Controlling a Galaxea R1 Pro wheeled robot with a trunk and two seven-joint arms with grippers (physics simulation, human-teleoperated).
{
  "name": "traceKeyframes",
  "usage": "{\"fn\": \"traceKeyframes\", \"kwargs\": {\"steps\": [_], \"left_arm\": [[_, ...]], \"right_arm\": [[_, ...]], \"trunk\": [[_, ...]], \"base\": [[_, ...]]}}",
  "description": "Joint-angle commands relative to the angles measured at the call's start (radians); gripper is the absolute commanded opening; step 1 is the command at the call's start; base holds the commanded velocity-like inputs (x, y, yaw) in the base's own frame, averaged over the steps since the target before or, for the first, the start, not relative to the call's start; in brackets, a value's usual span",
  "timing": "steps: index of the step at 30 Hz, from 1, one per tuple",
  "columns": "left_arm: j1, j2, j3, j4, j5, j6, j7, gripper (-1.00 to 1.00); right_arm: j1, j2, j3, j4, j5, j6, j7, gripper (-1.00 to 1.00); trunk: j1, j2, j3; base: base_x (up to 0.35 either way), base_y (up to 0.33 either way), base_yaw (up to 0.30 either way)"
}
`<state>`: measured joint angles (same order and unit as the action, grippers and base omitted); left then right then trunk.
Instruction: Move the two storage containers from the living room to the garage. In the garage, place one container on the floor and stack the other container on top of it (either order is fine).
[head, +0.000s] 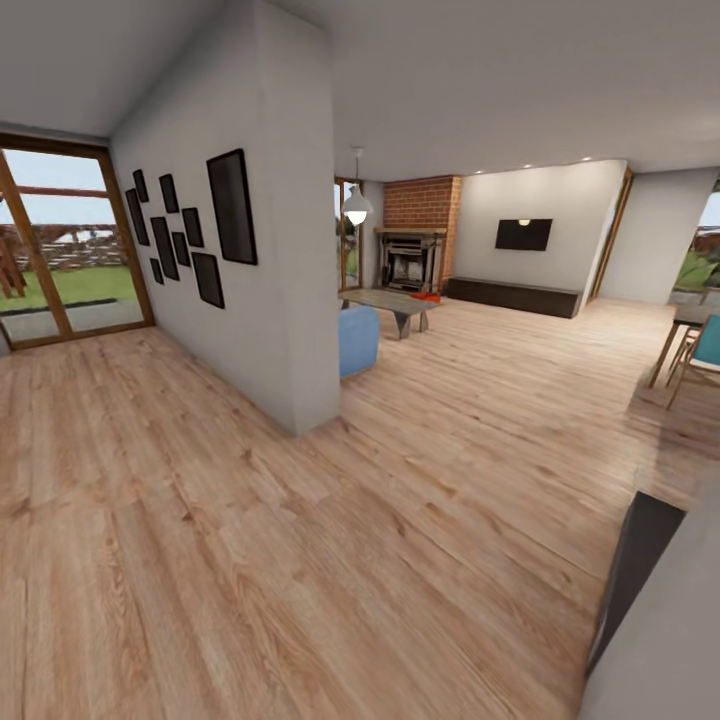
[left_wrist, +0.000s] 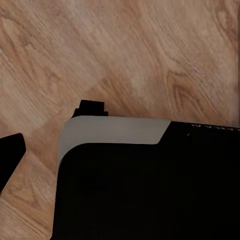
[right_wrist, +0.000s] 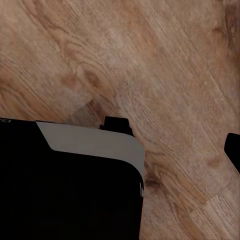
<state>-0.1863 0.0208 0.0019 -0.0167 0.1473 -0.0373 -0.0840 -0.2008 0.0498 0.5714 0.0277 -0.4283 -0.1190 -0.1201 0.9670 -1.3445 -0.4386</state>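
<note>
Wood-plank floor (head: 300, 560) pretty much everywhere, and loads of open room across the middle to roll through. Far left there's a big glass door (head: 60, 250) with a wooden frame, garden outside. Next over, a white wall (head: 270, 250) juts into the room with a bunch of black picture frames (head: 190, 235) on it; its corner edge ends right about mid-floor, so that's the thing to steer around. Just past that corner you can see a bit of blue sofa (head: 357, 340), then a low grey desk (head: 390, 305) with something orange-red on top, most likely the storage containers (head: 425, 296), too small to tell if it's one or both. Behind that, brick fireplace (head: 415, 235), a hanging lamp (head: 357, 205), a wall TV (head: 523, 234) and a long dark cabinet (head: 512, 296) under it. Right side has a dining table with a teal chair (head: 705, 350), and a dark edge of something close by at the lower right.

Both wrist views look down at plank floor with the robot's black-and-grey base (left_wrist: 150, 185) underneath. Can't tell whether either claw is spread or pressed together. The containers are way off across the room, nowhere near either claw.
</note>
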Motion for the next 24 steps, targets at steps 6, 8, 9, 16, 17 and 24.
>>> {"fn": "traceKeyframes", "kwargs": {"steps": [6, 8, 9, 16, 17, 24], "left_arm": [[-0.001, 0.001, 0.000, 0.001, 0.009, -0.003, -0.005, 1.00], [-0.001, 0.001, 0.000, 0.001, 0.009, -0.003, -0.005, 1.00], [-0.001, 0.001, 0.000, 0.001, 0.009, -0.003, -0.005, 1.00], [-0.001, 0.001, 0.000, 0.001, 0.009, -0.003, -0.005, 1.00], [-0.001, 0.001, 0.000, 0.001, 0.009, -0.003, -0.005, 1.00], [-0.001, 0.001, 0.000, 0.001, 0.009, -0.003, -0.005, 1.00]], "right_arm": [[-0.001, 0.001, 0.009, 0.003, -0.009, -0.005, -0.001, 1.00], [0.000, 0.001, 0.009, 0.003, -0.009, -0.005, -0.001, 1.00], [-0.001, 0.001, 0.009, 0.003, -0.009, -0.005, -0.001, 1.00], [-0.001, 0.001, 0.010, 0.003, -0.008, -0.005, -0.001, 1.00], [-0.001, 0.001, 0.010, 0.003, -0.008, -0.006, -0.001, 1.00], [0.000, 0.001, 0.010, 0.003, -0.008, -0.006, -0.001, 1.00]], "trunk": [[0.001, 0.000, -0.001], [0.001, 0.000, -0.001], [0.001, 0.000, -0.001], [0.001, 0.000, -0.001], [0.001, 0.000, -0.001], [0.001, 0.000, -0.001]], "base": [[0.319, 0.000, 0.000], [0.318, 0.000, 0.000], [0.319, 0.000, 0.000], [0.319, 0.000, 0.000], [0.318, 0.000, 0.000], [0.318, 0.000, 0.000]]}}
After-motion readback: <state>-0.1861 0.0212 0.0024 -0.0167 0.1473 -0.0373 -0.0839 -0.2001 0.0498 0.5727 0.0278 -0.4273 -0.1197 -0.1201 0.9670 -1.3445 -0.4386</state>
